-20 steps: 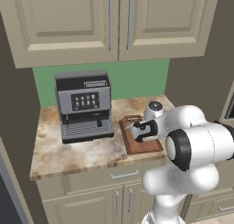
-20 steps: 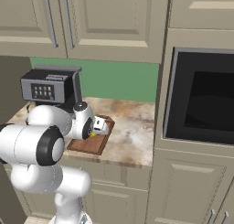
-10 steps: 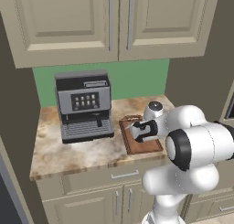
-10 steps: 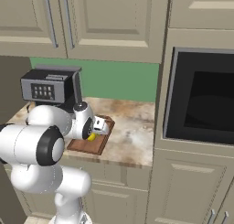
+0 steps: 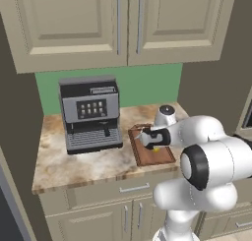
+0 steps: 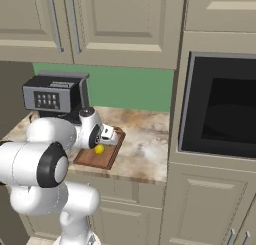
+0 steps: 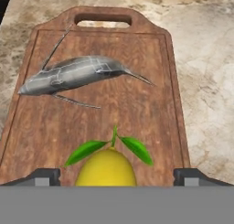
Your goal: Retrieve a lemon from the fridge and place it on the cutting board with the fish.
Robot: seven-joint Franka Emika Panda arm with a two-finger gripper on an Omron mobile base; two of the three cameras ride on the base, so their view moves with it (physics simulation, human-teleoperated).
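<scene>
Wide-open claw (image 7: 112,175) straddles the lemon (image 7: 106,168) without gripping it, its lower half cut off.

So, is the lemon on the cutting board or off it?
On it. The lemon rests on the cutting board, near the fish, with the open jaws on either side.

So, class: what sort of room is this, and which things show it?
Most likely a kitchen: a black coffee machine on a marbled beige countertop, a built-in dark oven, and a reddish-brown wooden cutting board.
</scene>
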